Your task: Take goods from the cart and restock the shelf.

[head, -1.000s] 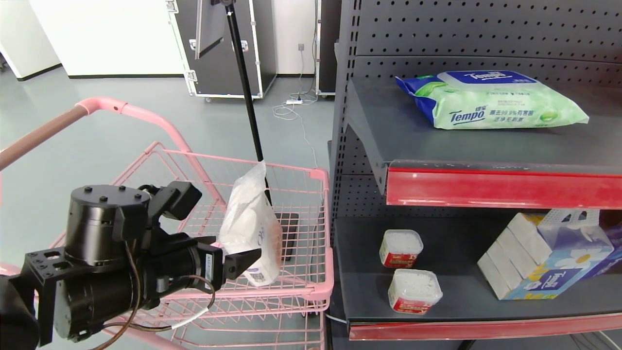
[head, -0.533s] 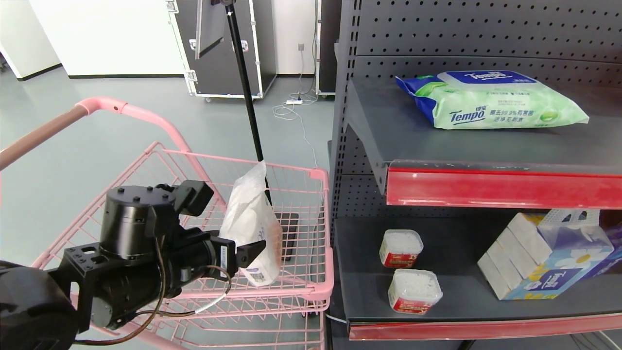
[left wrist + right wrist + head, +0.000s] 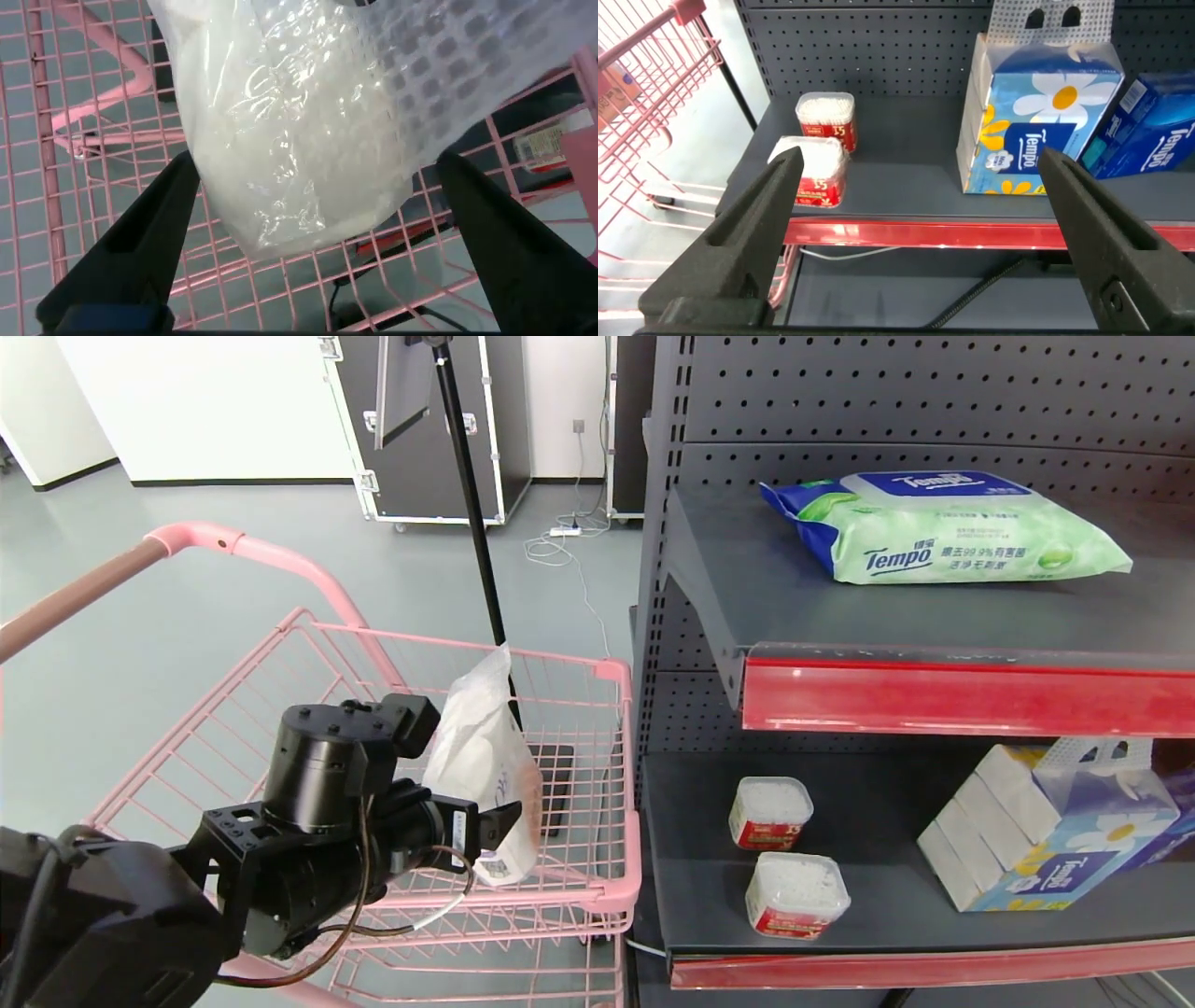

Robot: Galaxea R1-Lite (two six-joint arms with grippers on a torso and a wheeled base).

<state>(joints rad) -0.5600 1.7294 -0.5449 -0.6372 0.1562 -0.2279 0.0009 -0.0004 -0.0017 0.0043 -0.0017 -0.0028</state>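
Left gripper (image 3: 318, 163): you see the fingers spread wide, one on each side of the white bag (image 3: 299, 121). You cannot tell whether either pad touches the plastic.

The bag stands upright in the basket of the pink cart (image 3: 597, 887). In the head view the gripper hides part of the bag's lower half, and in the left wrist view its top is cut off. Count in cart: one bag. A dark flat shape (image 3: 560, 775) shows behind the bag. You cannot make out whether it lies in the basket or on the floor beyond.

Right gripper (image 3: 920, 163): fingers spread, nothing between them, held in front of the lower shelf (image 3: 700, 859).

Lower shelf, your count:
- Two small tubs (image 3: 796, 894) with white contents and red bands, one behind the other.
- One tissue multipack (image 3: 1046, 831) with a carry handle, well to their right.
- One blue pack (image 3: 1153, 131) just beside the multipack, cut off at the edge.

Upper shelf (image 3: 747, 588): one wet-wipes pack (image 3: 943, 527), lying flat.
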